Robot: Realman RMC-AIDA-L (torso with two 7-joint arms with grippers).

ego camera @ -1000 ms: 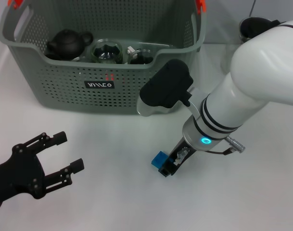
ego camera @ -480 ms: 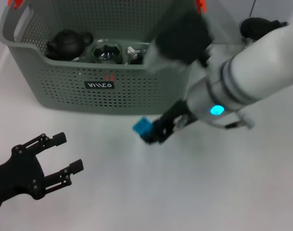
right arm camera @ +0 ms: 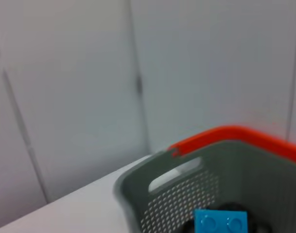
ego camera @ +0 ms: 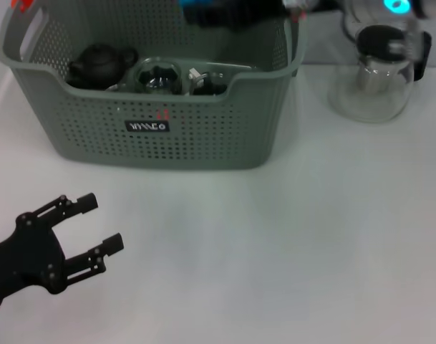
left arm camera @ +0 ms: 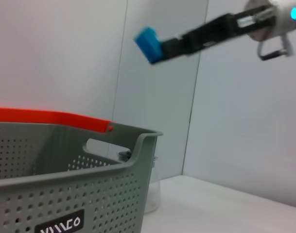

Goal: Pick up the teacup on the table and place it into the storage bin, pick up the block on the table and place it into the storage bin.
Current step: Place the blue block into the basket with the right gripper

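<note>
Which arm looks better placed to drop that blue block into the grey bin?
The right. Its gripper already holds the block high above the bin, so it only has to let go. The left gripper sits open and empty low over the table, well short of the bin.

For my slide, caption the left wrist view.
Right pincer holds the blue block high above the grey storage bin.

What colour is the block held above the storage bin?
Bright blue; the block shows best in the left wrist view, held by the right gripper.
</note>
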